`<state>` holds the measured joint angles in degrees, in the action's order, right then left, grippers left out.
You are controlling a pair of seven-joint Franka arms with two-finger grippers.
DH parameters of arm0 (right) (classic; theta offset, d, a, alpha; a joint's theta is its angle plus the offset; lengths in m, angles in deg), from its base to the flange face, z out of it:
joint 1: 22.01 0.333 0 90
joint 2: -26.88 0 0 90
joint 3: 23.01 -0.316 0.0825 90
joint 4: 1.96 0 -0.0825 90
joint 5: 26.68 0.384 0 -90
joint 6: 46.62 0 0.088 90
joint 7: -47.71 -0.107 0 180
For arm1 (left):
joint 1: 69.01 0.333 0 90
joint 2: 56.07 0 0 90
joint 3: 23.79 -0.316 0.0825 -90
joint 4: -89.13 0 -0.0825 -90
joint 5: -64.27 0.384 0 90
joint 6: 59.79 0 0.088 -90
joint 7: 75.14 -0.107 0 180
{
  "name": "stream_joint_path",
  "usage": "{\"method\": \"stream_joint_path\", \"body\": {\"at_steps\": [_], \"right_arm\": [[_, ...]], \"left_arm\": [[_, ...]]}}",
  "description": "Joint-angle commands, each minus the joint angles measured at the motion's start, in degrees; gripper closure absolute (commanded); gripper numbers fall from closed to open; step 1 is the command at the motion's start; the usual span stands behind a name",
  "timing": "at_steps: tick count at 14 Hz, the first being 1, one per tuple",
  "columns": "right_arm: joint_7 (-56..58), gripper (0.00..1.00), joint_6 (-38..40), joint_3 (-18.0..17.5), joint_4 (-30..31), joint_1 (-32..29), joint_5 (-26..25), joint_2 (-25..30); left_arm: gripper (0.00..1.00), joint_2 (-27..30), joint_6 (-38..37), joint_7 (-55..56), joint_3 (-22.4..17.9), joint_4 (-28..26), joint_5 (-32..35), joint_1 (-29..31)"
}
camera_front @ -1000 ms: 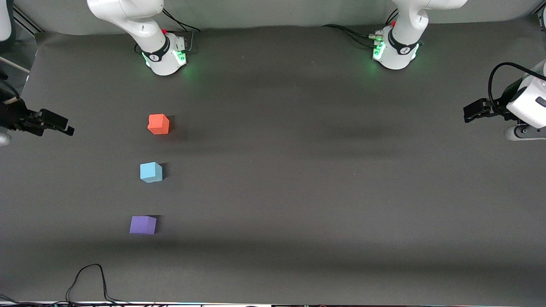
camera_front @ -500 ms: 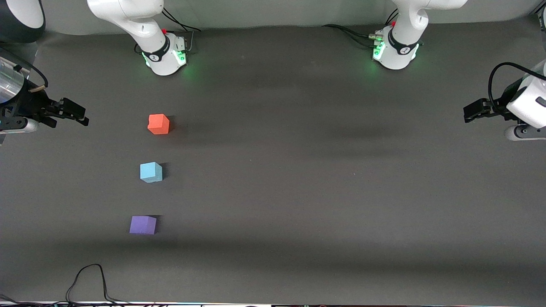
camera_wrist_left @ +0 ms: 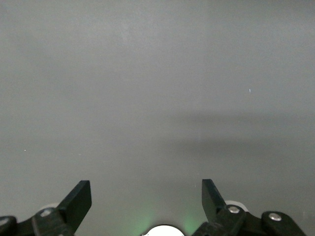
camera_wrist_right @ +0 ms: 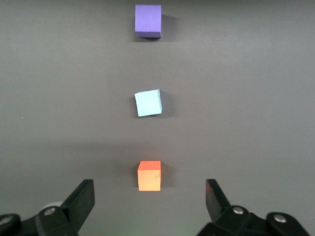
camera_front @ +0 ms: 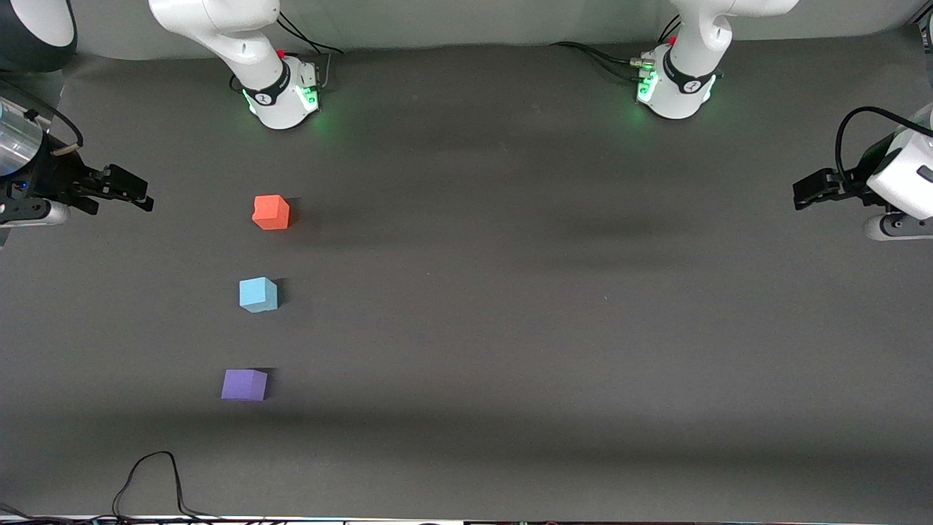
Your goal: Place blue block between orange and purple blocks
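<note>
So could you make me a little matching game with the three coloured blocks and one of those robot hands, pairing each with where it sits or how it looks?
Things:
1. orange block
2. blue block
3. purple block
4. right gripper

Places or states:
A. nearest the front camera of the three
B. fingers open, holding nothing, at the right arm's end of the table
C. farthest from the front camera of the three
D. in the middle of the row

Pairs: 1-C, 2-D, 3-A, 4-B
</note>
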<state>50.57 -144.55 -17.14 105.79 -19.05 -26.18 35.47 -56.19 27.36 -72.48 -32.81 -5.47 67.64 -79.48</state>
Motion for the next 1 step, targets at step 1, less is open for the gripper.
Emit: {"method": "stream_joint_path", "body": {"at_steps": [1], "right_arm": [[-1.10,0.00,1.25,-0.86,-2.02,-0.93,-0.76,-1.11]], "left_arm": [[0.00,-0.59,-1.19,-1.08,-0.38,1.53,0.15,-0.16]]}}
